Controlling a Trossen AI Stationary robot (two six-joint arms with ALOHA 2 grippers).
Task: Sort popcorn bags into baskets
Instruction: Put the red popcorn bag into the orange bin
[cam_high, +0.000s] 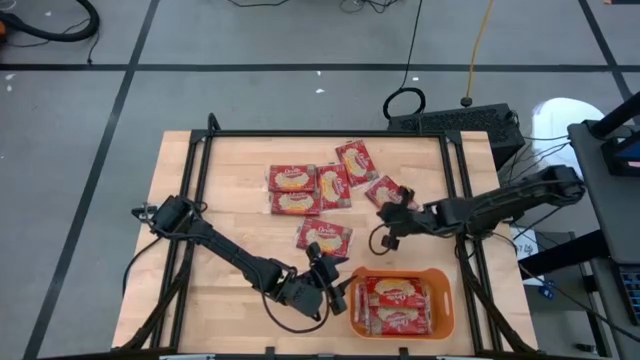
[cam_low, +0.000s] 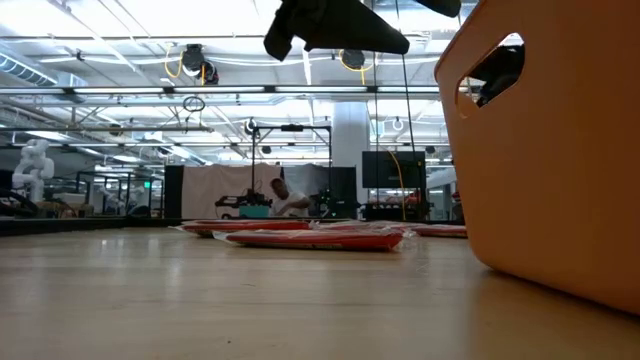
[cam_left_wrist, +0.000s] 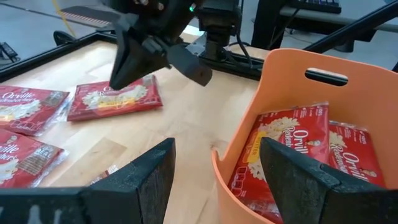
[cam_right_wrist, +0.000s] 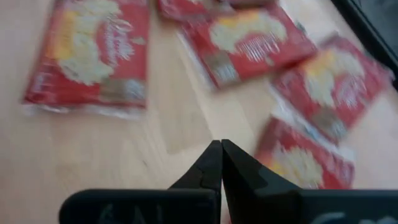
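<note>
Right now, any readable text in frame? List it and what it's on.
"Orville Redenbacher's": popcorn bags standing in the orange basket, left wrist view.
"Orville": loose bags on the table, partly legible.
Bags in the high view and right wrist view: too small or blurred.
Nothing else readable.

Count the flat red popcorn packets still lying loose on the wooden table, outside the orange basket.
6: two stacked side by side, one beside them, one farthest back, one near the right gripper, one nearest the orange plastic basket. Overlaps may hide more.

right gripper (cam_right_wrist: 221, 163) pinched empty above popcorn bags (cam_right_wrist: 93, 50).
</note>
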